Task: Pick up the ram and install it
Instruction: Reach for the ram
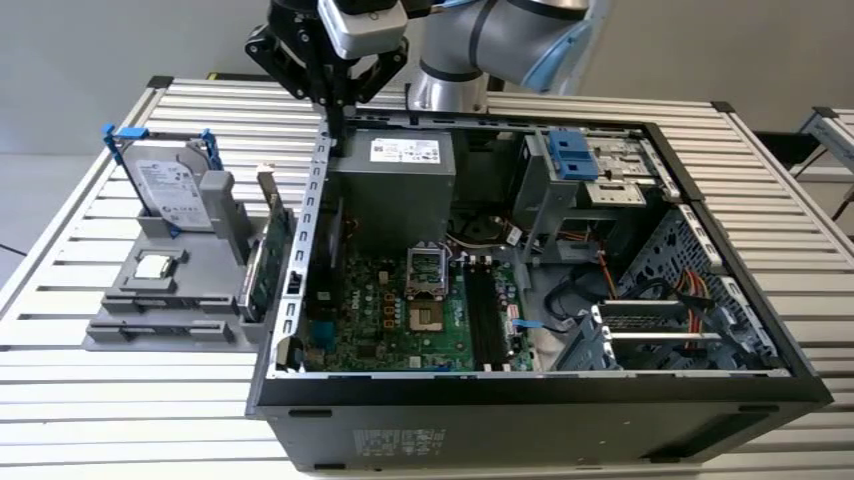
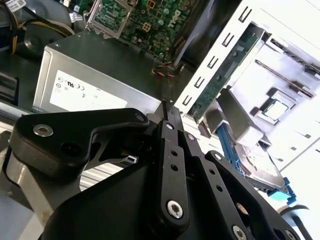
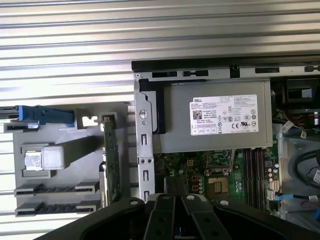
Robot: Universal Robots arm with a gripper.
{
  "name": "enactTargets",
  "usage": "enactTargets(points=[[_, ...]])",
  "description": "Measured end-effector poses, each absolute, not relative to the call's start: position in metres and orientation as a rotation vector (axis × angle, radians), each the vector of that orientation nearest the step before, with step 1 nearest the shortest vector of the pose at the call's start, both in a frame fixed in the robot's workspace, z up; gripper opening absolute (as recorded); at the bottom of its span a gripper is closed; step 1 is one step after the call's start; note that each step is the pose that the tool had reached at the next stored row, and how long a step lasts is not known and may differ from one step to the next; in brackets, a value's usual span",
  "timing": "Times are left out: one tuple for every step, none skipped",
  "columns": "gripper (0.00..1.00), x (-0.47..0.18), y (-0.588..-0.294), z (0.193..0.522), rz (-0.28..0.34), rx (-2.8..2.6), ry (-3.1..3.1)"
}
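We saw the black two-fingered gripper point(image 1: 332, 140) above the open black computer case's point(image 1: 534, 400) side wall, shut and apparently empty. The slim ram point(image 3: 56, 189) seemingly lay in the grey tray's point(image 3: 80, 145) slot.

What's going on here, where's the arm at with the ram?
The arm's gripper hangs over the open PC case, at its rim beside the power supply, with its fingers closed together. The ram isn't pinched between them. The black motherboard slots look empty, so nothing is installed yet. The hard drive and green card sit in the grey fixture on the exterior view's left.
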State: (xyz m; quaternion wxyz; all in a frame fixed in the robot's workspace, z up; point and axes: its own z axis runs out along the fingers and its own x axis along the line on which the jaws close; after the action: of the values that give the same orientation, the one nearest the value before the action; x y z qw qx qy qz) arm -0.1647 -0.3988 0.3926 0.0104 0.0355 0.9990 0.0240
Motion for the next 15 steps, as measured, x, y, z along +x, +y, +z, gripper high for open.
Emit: enactTargets(points=[[0.00, -0.166, -0.399, 0.393, 0.075, 0.111, 3.118], [0.00, -0.166, -0.399, 0.393, 0.075, 0.110, 3.118], [0.00, -0.167, -0.399, 0.393, 0.075, 0.110, 3.118], [0.00, -0.168, -0.399, 0.393, 0.075, 0.111, 3.118], [0.00, -0.169, -0.399, 0.393, 0.075, 0.110, 3.118], [0.00, -0.170, -0.399, 0.393, 0.075, 0.110, 3.118], [0.00, -0.171, -0.399, 0.393, 0.075, 0.110, 3.118], [0.00, -0.172, -0.399, 0.393, 0.075, 0.110, 3.118], [0.00, -0.173, -0.399, 0.393, 0.075, 0.110, 3.118], [0.00, -0.174, -0.399, 0.393, 0.075, 0.110, 3.118], [0.00, -0.175, -0.399, 0.393, 0.075, 0.110, 3.118], [0.00, -0.176, -0.399, 0.393, 0.075, 0.110, 3.118], [0.00, -0.177, -0.399, 0.393, 0.075, 0.110, 3.118], [0.00, -0.178, -0.399, 0.393, 0.075, 0.110, 3.118], [0.00, -0.180, -0.399, 0.393, 0.075, 0.110, 3.118]])
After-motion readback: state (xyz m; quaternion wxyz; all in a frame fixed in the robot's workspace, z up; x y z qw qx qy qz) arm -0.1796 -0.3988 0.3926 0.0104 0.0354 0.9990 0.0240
